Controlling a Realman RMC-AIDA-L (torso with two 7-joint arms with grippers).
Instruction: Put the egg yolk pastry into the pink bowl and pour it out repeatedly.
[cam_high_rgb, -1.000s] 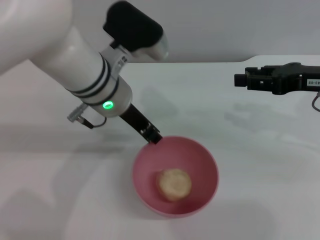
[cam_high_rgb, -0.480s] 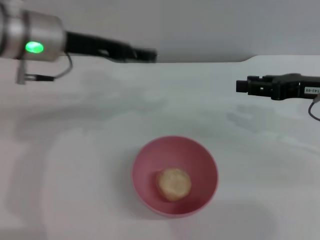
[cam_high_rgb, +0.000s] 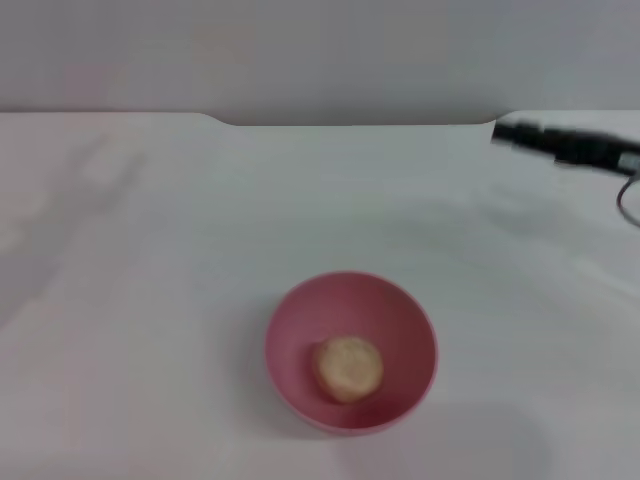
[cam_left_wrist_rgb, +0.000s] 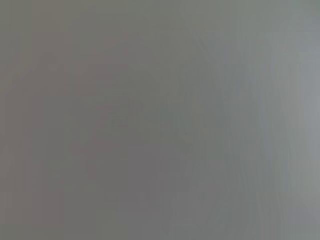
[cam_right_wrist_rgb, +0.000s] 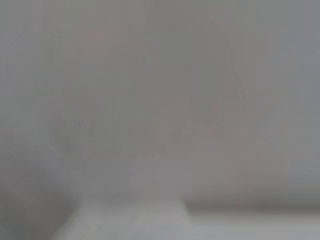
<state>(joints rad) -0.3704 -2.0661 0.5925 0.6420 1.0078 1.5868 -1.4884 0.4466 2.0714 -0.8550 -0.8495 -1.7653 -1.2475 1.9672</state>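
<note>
Tan egg yolk pastry well apart from right gripper

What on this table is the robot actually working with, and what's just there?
Part of the job:
- pink bowl, upright
- egg yolk pastry, lying inside the bowl

Just there:
- white table
- right gripper, far off at the table's edge, holding nothing

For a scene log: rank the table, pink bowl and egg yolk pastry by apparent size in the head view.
1. Table, fills most of the view.
2. Pink bowl.
3. Egg yolk pastry, lying inside the bowl, clearly smallest.
</note>
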